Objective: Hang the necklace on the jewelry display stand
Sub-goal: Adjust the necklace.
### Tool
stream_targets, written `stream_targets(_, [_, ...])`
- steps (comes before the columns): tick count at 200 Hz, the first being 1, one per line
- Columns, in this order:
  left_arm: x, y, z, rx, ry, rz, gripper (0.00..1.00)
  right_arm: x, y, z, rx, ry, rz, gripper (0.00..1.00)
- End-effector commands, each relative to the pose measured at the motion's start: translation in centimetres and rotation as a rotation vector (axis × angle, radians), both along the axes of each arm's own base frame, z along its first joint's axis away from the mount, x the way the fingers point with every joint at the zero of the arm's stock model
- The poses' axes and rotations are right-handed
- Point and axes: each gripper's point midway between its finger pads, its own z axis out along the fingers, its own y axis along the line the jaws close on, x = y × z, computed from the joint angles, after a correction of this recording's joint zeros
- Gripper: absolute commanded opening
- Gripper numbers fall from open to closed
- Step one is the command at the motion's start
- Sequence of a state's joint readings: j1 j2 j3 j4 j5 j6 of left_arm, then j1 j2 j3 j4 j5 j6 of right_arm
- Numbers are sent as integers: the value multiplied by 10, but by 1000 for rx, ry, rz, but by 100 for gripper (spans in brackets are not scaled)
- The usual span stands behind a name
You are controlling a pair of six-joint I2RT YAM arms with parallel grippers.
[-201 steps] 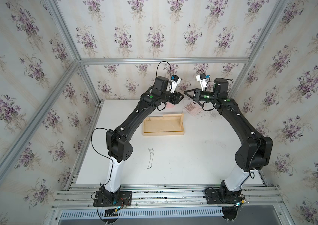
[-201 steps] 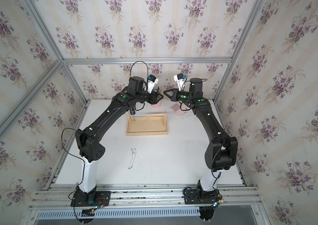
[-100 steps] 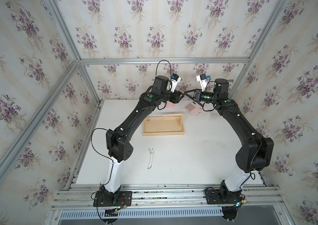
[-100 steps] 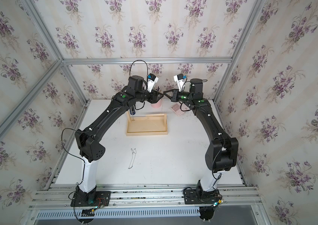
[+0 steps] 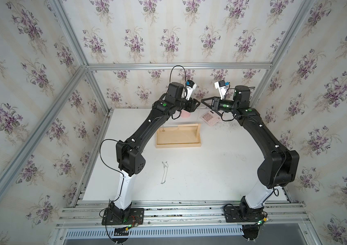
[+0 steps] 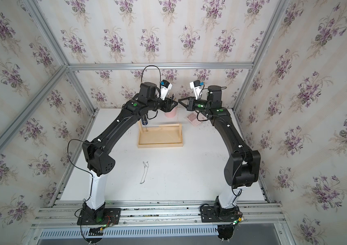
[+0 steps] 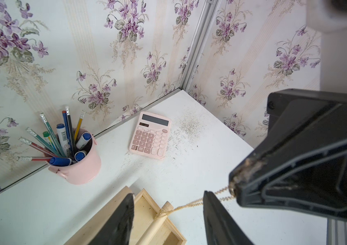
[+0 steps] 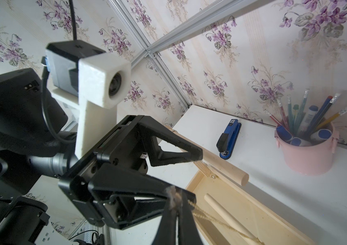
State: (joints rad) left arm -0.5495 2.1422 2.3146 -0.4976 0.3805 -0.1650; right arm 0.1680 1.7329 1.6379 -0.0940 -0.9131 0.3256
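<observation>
Watching remotely, I see both arms raised and meeting tip to tip over the stand (image 5: 179,146), which sits toward the rear of the table (image 5: 210,169). The right claw (image 8: 175,197) is pinched together on the necklace (image 7: 189,204), a fine gold chain caught at the very end of its worn tips. From there the chain runs down to the end of a dowel (image 7: 155,224) on the stand, where it loops round the wood. The left claw (image 7: 168,194) has its fingers apart and grips nothing. The chain crosses the tip of one finger (image 7: 213,214), and I cannot tell whether they touch. In the right wrist view a short stretch of gold chain with a clasp hangs beside a dowel, and I cannot tell whether it is the same necklace. Behind the stand are a pink cup (image 7: 83,169) of pens and a calculator (image 7: 150,135). A blue stapler (image 8: 229,140) lies near the stand's end on the left arm's side. Well apart, at the table's front, lies a thin dark chain (image 5: 164,172).
</observation>
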Motion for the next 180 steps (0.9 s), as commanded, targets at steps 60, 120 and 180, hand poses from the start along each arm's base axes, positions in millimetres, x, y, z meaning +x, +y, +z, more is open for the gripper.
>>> stream_targets(60, [0,-11,8,-40,-19,-51,55,-3,1,9,21,-23,21,6])
stream_targets(120, [-5,-14,4,-31,2,-66,54,-3,1,10,19,-27,15,6])
stream_targets(180, [-4,-1,2,-6,-6,-15,54,-5,0,12,26,-30,18,6])
